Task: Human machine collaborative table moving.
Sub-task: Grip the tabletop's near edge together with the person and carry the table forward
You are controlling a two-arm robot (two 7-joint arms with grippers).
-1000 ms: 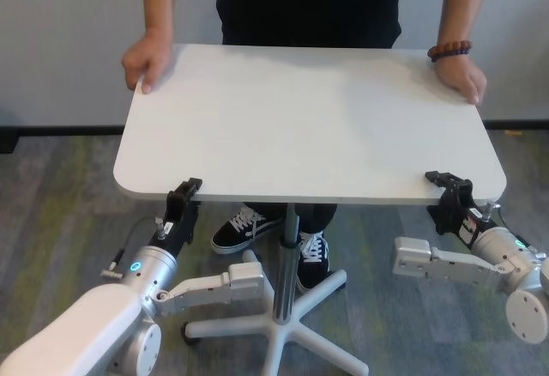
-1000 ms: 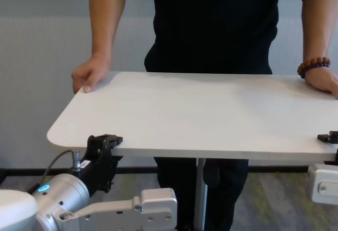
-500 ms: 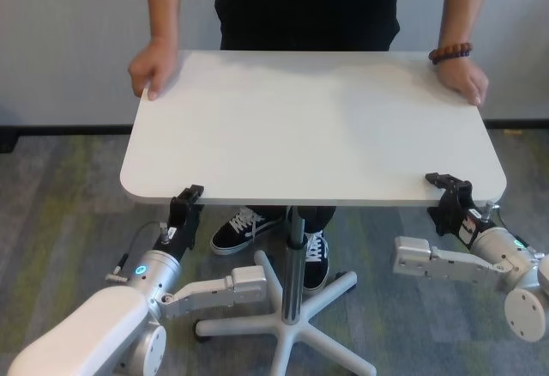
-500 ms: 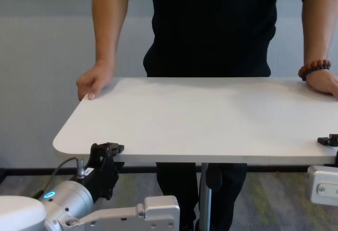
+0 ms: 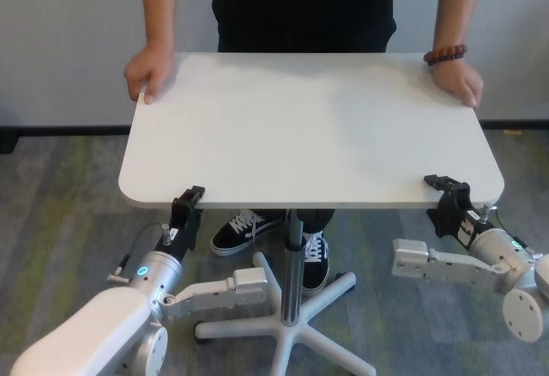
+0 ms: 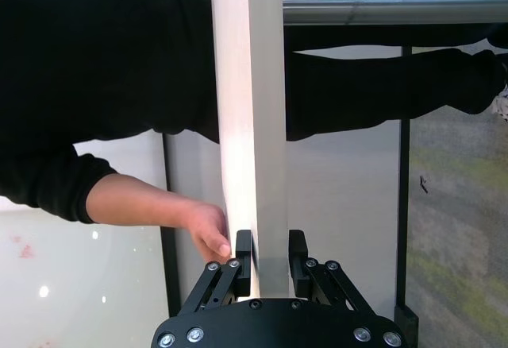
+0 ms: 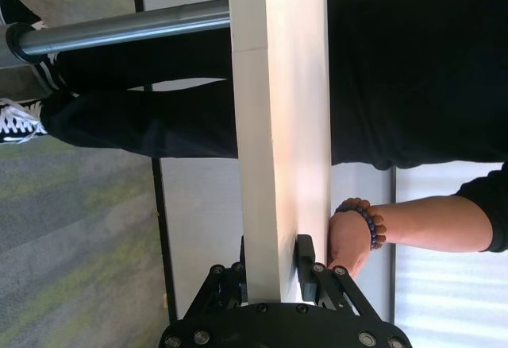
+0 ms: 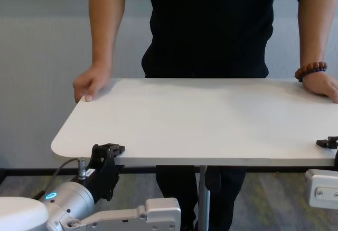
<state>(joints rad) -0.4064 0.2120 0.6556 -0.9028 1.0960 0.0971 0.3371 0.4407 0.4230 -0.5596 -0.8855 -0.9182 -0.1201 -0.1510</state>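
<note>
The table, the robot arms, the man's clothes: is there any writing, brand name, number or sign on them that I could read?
None can be read.
The table: plain white top, no print.
The human: plain black shirt, no logo showing.
Left end effector and right end effector, both clamped on the table's near edge: no readable marking.
A small tag near the right end effector: too small to read.

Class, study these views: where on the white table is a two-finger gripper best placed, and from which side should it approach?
Judging by shape, grip the table's thin near edge close to a corner, coming in level from the robot's side, one finger above and one below. The slab is flat and thin enough to fit between fingers. The left gripper and right gripper clamp it this way.
</note>
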